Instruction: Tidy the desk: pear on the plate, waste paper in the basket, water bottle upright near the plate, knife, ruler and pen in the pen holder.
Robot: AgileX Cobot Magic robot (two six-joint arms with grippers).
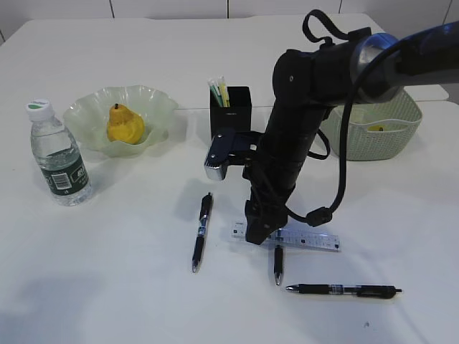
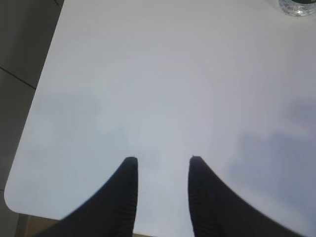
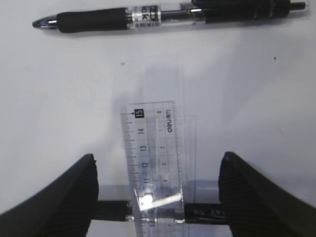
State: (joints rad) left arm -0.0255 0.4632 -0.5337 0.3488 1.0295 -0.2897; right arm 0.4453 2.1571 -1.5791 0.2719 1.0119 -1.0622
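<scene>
My right gripper is open and low over the table, its fingers on either side of the clear ruler. The ruler lies across a black pen. A second pen lies nearer the front, and a third pen lies to the left. The yellow pear sits on the green glass plate. The water bottle stands upright left of the plate. The black pen holder holds a few sticks. My left gripper is open and empty over bare table.
The green woven basket stands at the right, behind my right arm, with something yellow inside. In the left wrist view the table's near left corner and edge are close, and the bottle's base shows at the top right.
</scene>
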